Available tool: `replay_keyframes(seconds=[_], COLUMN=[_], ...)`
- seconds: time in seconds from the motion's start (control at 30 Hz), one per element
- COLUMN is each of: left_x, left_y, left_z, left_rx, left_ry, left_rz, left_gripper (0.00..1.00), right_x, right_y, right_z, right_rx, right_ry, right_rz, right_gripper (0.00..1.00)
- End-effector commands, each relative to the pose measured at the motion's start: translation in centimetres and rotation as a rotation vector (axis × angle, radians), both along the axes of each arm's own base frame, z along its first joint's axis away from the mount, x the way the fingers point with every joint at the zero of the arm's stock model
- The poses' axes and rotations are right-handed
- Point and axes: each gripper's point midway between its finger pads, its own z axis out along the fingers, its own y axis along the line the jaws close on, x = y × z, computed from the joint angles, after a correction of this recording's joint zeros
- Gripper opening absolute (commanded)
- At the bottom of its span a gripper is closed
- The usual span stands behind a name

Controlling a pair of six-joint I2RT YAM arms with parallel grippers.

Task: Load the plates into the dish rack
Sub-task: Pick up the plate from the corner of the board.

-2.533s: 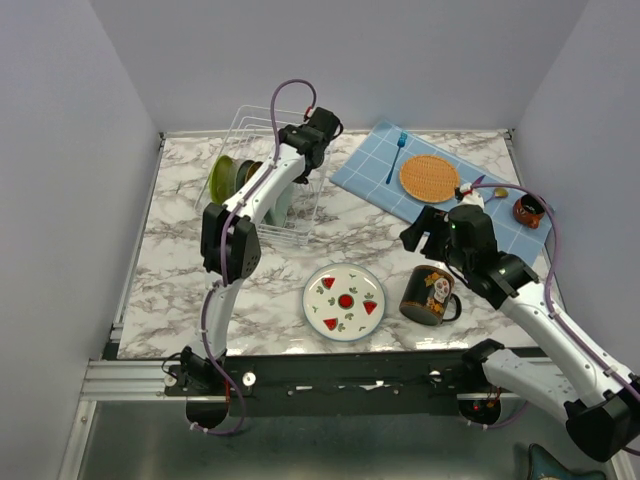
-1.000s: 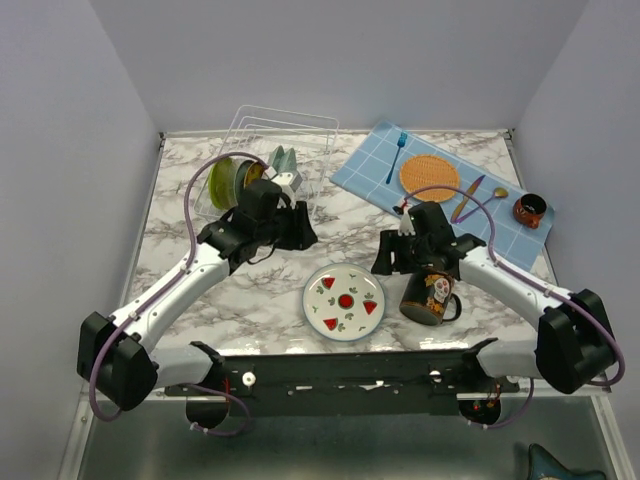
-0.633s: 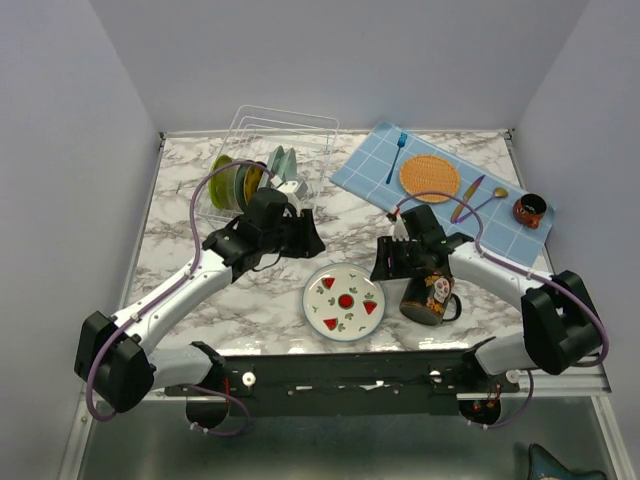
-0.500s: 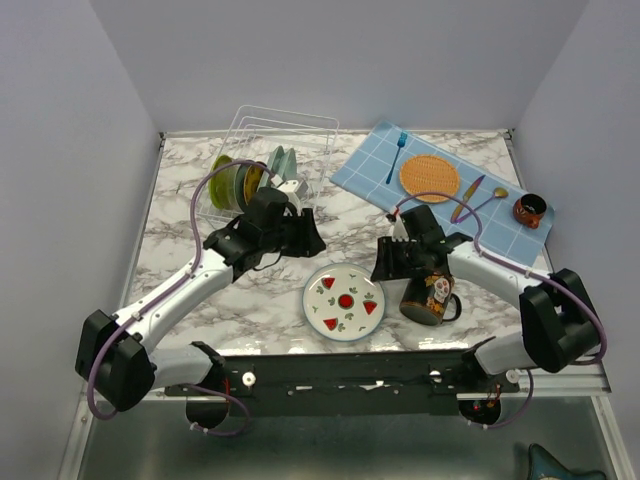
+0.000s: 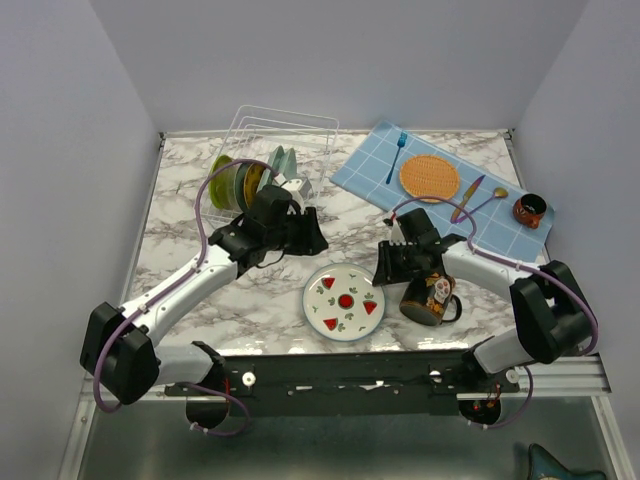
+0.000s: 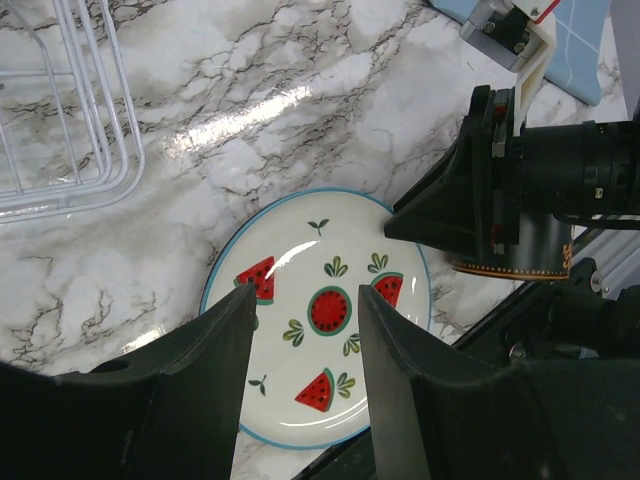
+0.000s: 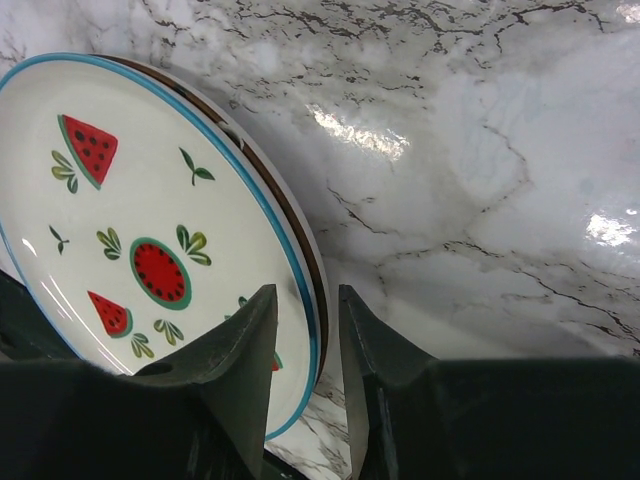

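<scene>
At the left, the white wire dish rack is already holding plates on edge: a yellow-green round plate, a brownish one and a mint-green rounded-square plate. The left gripper is hovering with fingers apart, gripping nothing, above the white round watermelon-slice plate. That plate is lying flat on the marble, near the rack but outside it. A brown rim is showing beneath it, possibly a second plate. The right gripper is straddling that plate's right edge; whether its fingers are pinching it, I cannot tell. Most of the loading is looking done.
</scene>
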Motion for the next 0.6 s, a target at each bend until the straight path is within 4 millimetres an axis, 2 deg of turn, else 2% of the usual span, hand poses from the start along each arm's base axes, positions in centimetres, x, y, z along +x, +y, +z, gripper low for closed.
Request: replay_keyframes(seconds=[0.0,0.23,0.4,0.57], left_x=[0.3,0.3,0.3,0.4], left_y=[-0.9,-0.9,-0.9,-1.2], left_z=[1.2,1.0,0.7,0.4], left_rx=[-0.033,-0.030,-0.024,-0.027], left_ry=[-0.028,-0.025,-0.022,-0.012], left_rz=[-0.030,-0.027,-0.030,-0.041], left_gripper=[0.54,0.54,0.54,0.54], right_x=[-0.4,-0.5,-0.2,0.1], right_y=[0.0,-0.1,-0.5,-0.5], right_z=[-0.8,-1.0,-0.1,1.6], right_rx=[-0.008,-0.014,-0.027,-0.016], right_ry=[0.014,0.018,-0.006,-0.037], right_rz=[0.016,0.018,0.004,-0.009], right_gripper=[0.37,0.10,0.01,0.01])
